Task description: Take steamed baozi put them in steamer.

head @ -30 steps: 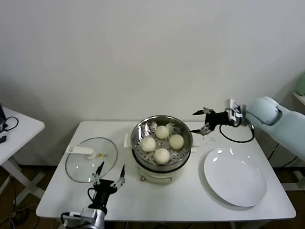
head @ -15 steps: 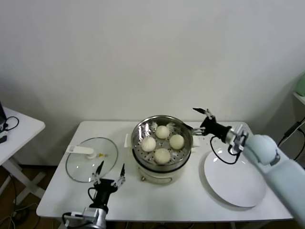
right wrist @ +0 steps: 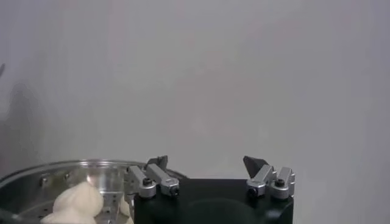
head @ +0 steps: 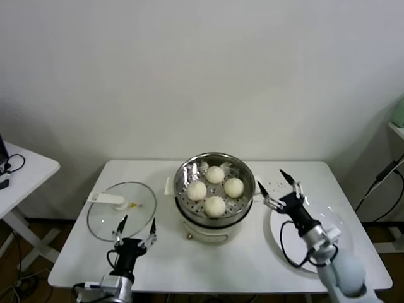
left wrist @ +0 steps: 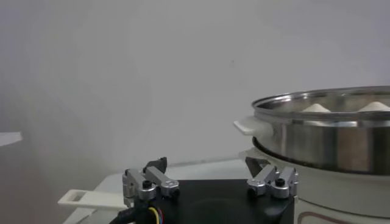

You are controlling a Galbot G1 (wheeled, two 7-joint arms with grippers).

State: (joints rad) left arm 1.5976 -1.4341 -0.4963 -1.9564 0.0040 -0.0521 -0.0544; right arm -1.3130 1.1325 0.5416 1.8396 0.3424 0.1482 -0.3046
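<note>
Head view shows my right claw (head: 279,187) pulled back from beside the steamer (head: 214,197) to above the white plate (head: 310,237), spread and empty, all four steamed baozi (head: 214,206) inside, left claw (head: 134,228) spread over the table (head: 252,262), so loading looks finished.

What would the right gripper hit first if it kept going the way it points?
Probably nothing close: the open right gripper points up and away over the table, passing just right of the steamer. Depth is unclear, though.

Even, bright light; soft shadows; glare on steamer (head: 214,169) rim.
</note>
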